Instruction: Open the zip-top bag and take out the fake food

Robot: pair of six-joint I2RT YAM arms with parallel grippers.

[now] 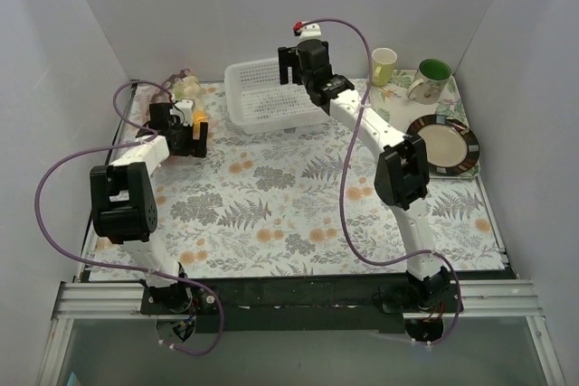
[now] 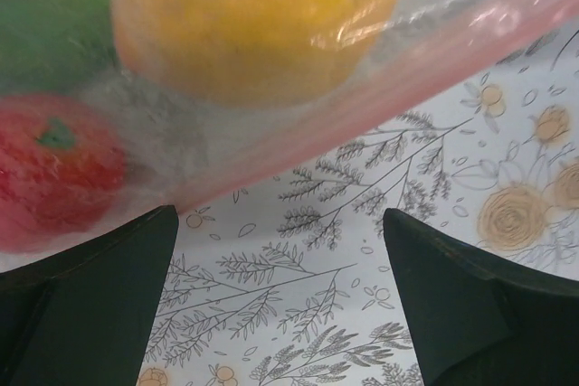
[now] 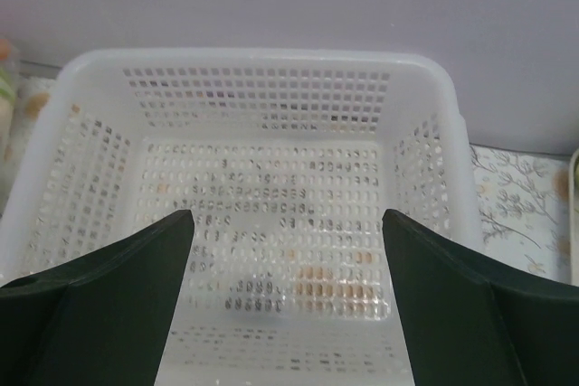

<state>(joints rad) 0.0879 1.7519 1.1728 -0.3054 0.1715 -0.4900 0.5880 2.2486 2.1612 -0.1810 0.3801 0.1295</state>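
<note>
The left end effector (image 1: 194, 136) (image 2: 280, 223) has its two fingers spread wide with nothing between them, only the leaf-printed counter (image 1: 271, 210) (image 2: 308, 314) showing in the gap. Just ahead of its fingertips lies the bag (image 1: 180, 84) (image 2: 181, 128), resting on the counter with its pink zip strip (image 2: 425, 79) running slantwise across the front, nearest the fingers. The fake food is inside the bag: an orange fruit (image 2: 262, 15) straight ahead behind the strip, a red piece (image 2: 54, 169) ahead and to the left, close to the left fingertip, and a green piece (image 2: 45, 15) beyond that. Whether the strip is sealed cannot be told. The right end effector (image 1: 291, 64) (image 3: 288, 223) is well apart from the bag, its fingers likewise spread and holding nothing. It hangs above the near side of the white perforated basket (image 1: 242, 71) (image 3: 244, 59), whose floor shows below and ahead between the fingertips.
</note>
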